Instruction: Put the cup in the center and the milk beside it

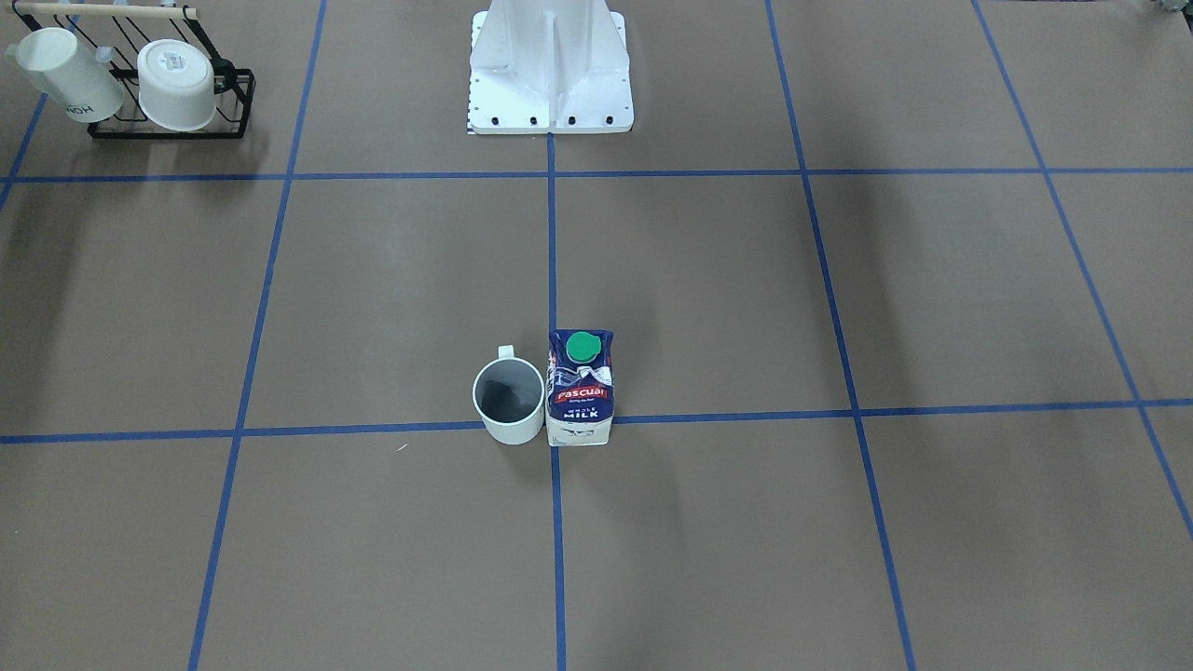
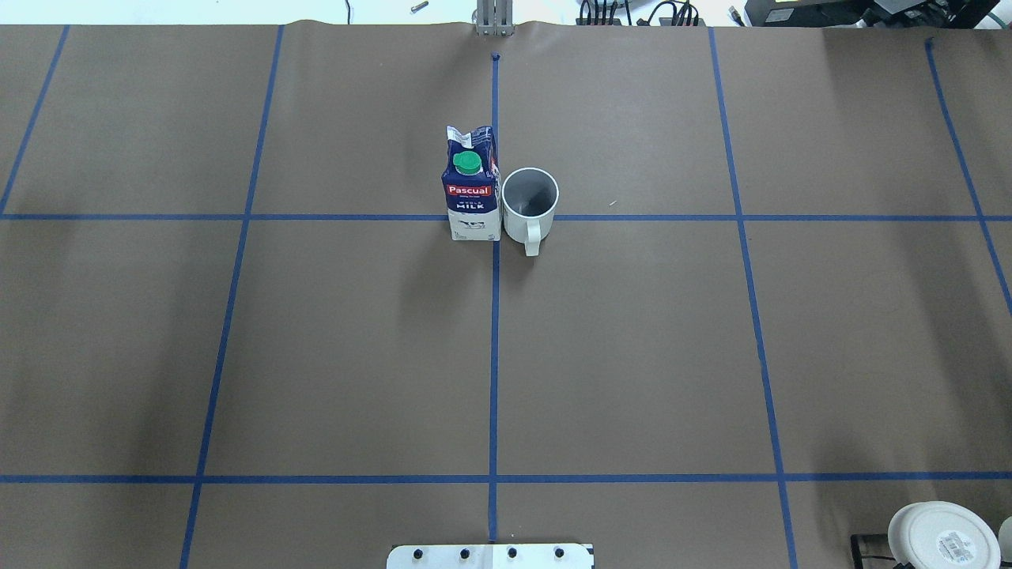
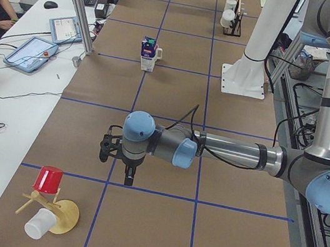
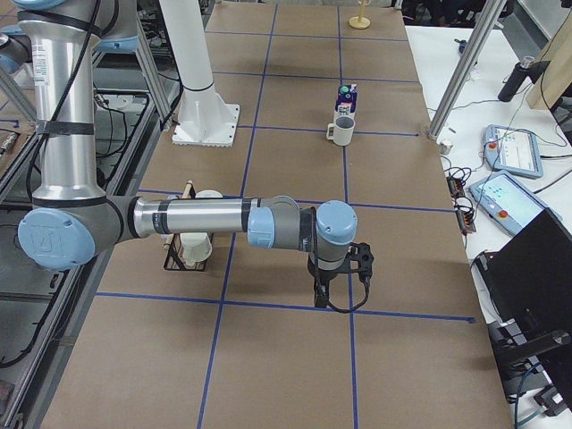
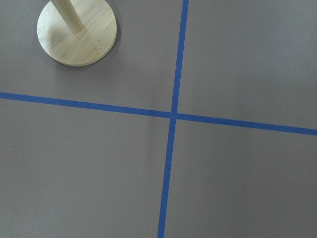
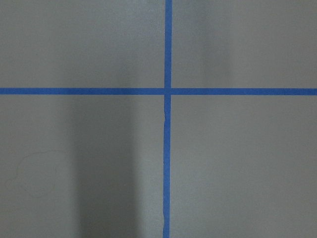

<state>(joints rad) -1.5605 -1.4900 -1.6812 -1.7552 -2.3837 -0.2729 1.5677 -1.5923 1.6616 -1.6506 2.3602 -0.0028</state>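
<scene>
The plain white cup (image 1: pixel 509 401) stands upright right beside the milk carton (image 1: pixel 580 387), almost touching it. Both sit at the middle tape crossing, which is mostly hidden at the carton's base edge. In the overhead view the cup (image 2: pixel 530 197) is to the right of the milk (image 2: pixel 472 186), its handle toward the robot. My left gripper (image 3: pixel 129 171) hangs over the table far from them, nothing seen in it. My right gripper (image 4: pixel 322 290) likewise. I cannot tell whether either is open or shut. The wrist views show only brown table and tape, and in the left one the wooden stand's round base.
A black rack (image 1: pixel 168 93) with two other white mugs stands in the corner on my right side. A wooden stand (image 3: pixel 50 206) with a red cup and a white cup is at the left end. The robot's white base (image 1: pixel 550 75) stands at the robot's edge of the table.
</scene>
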